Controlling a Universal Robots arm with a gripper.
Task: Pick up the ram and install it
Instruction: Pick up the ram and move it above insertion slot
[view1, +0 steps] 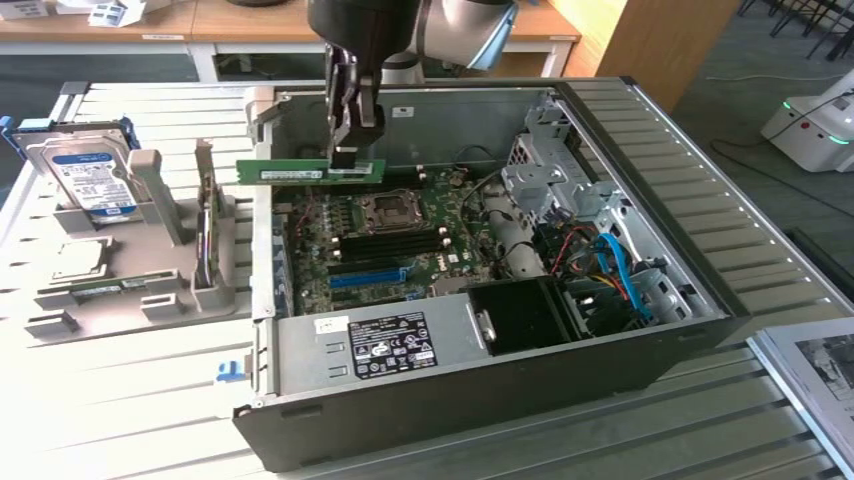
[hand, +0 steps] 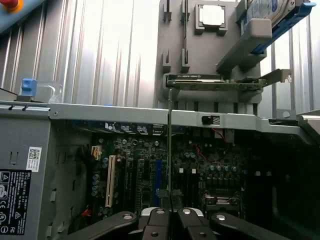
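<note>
The ram (view1: 287, 172) is a slim green stick held level above the back of the open computer case (view1: 467, 400). My gripper (view1: 350, 150) comes down from above and is shut on the ram's upper edge, toward the exterior view's right end of the stick. In the wrist view the ram (hand: 170, 150) appears edge-on as a thin line running out from between the gripper (hand: 170, 214) fingers. Under it lies the motherboard (view1: 374, 250) with its dark memory slots (view1: 387, 243) and a blue slot (view1: 367, 277). The stick hangs apart from the board.
At the exterior view's left, a grey holder (view1: 134, 290) on the slatted table carries a hard drive (view1: 87, 175), a processor chip (view1: 80, 262) and an upright expansion card (view1: 207, 240). Inside the case are the power supply (view1: 387, 345), a drive cage (view1: 554, 180) and cables (view1: 614, 270).
</note>
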